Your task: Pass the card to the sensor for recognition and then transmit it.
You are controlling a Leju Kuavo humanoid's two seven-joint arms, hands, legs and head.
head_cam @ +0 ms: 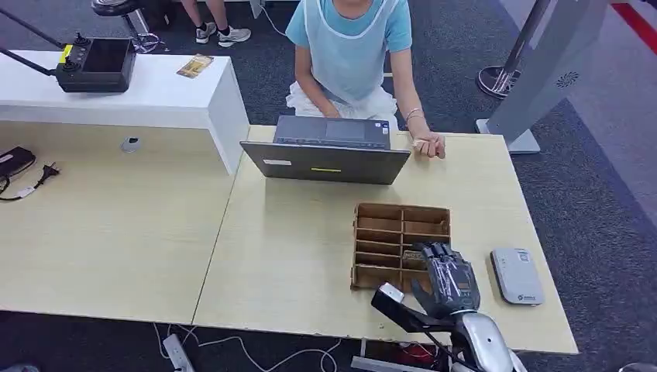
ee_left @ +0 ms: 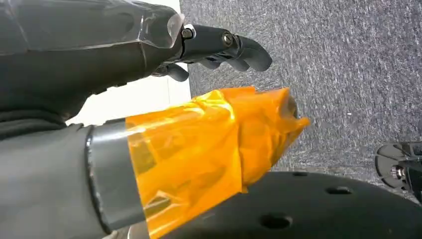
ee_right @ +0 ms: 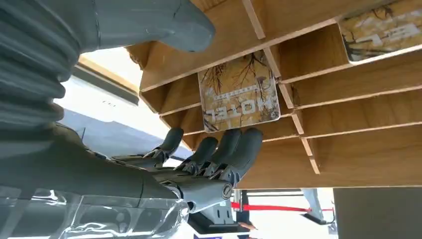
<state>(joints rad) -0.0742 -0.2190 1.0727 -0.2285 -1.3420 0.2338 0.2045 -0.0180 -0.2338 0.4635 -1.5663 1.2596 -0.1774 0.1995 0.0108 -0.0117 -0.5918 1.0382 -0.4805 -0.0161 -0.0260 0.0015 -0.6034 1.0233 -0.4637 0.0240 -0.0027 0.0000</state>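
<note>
Head view: right hand hovers over the wooden rack on the table; sensor lies just beside, untouched.

Right wrist view: fingers extended near a card in its slot, holding nothing. Pickup not yet done; scan and handover remain.

Left wrist view: left hand hangs, fingers open, empty.

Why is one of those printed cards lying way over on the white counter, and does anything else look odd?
One card lies alone on the white counter, far from the wooden rack, whose slots hold similar cards. Also, orange film wraps the left robot hand's thumb. Otherwise nothing looks spilled or broken.
</note>
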